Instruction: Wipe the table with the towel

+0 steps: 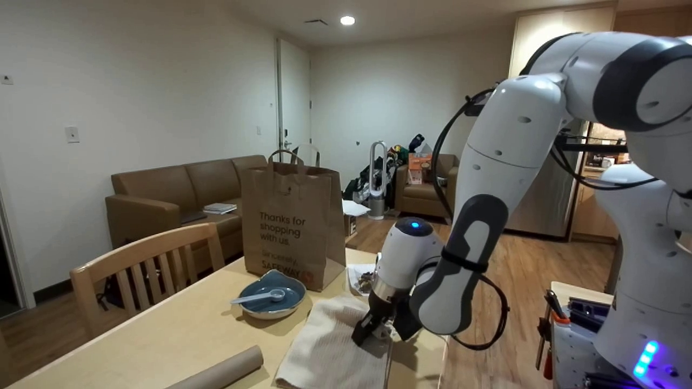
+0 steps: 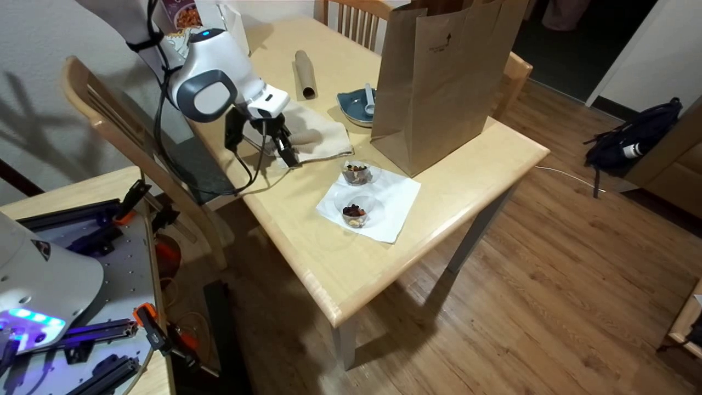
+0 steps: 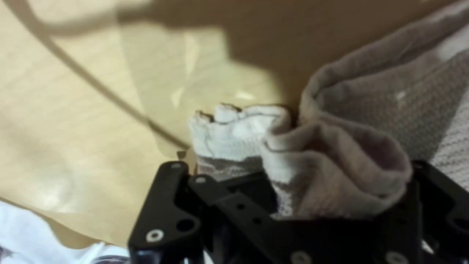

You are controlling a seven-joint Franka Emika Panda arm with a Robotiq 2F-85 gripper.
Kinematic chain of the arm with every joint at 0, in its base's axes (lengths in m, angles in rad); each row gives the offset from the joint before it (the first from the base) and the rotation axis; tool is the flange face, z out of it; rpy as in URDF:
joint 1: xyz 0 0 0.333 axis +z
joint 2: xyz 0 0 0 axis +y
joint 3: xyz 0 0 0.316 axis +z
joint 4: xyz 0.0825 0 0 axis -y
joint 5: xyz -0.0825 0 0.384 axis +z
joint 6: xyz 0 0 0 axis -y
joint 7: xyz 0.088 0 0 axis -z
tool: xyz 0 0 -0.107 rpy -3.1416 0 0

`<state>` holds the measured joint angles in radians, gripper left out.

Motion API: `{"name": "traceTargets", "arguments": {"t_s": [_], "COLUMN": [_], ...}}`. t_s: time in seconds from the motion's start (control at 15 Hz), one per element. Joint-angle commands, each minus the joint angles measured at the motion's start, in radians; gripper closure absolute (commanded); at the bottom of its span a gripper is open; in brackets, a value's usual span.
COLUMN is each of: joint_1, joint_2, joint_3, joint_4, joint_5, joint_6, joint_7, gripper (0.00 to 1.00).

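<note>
Two small clear cups [image 2: 357,203] sit on a white paper sheet [image 2: 396,202], each holding a mix of little bits. The blue bowl [image 1: 290,284] has a pale scoop [image 1: 254,297] resting in it, handle over the rim. A brown Safeway bag [image 1: 297,200] stands upright just beside that, can't see inside. The towel [image 1: 319,346] lies on the table [image 2: 482,170], and the wrist view shows part of it bunched up between the fingers [image 1: 361,332] of the gripper [image 3: 296,174]. Tips are hidden there, so can't tell if they're pinching it or just spread around it. Brown tube [image 1: 227,369] lies near the towel. Room-wise: brown sofa [image 1: 148,186], wooden chair [image 1: 146,248], backpack [image 2: 636,140] on the wood floor [image 2: 521,307].
</note>
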<state>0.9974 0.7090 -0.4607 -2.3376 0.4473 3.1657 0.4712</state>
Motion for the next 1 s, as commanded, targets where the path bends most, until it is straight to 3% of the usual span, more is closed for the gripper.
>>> {"name": "traceTargets", "arguments": {"t_s": [0.0, 0.2, 0.27, 0.47, 0.93], "joint_1": [0.023, 0.023, -0.074, -0.083, -0.017], "joint_2": [-0.013, -0.016, -0.012, 0.009, 0.073], "joint_3": [-0.061, -0.076, 0.0, 0.038, 0.087], "joint_4": [-0.044, -0.046, -0.095, -0.092, 0.008], "joint_5": [0.01, -0.001, -0.018, -0.054, -0.068], "joint_6": [-0.046, -0.082, 0.024, 0.086, 0.069], "joint_7": [0.089, 0.151, 0.105, 0.041, -0.066], "gripper": [0.98, 0.98, 0.98, 0.98, 0.98]}}
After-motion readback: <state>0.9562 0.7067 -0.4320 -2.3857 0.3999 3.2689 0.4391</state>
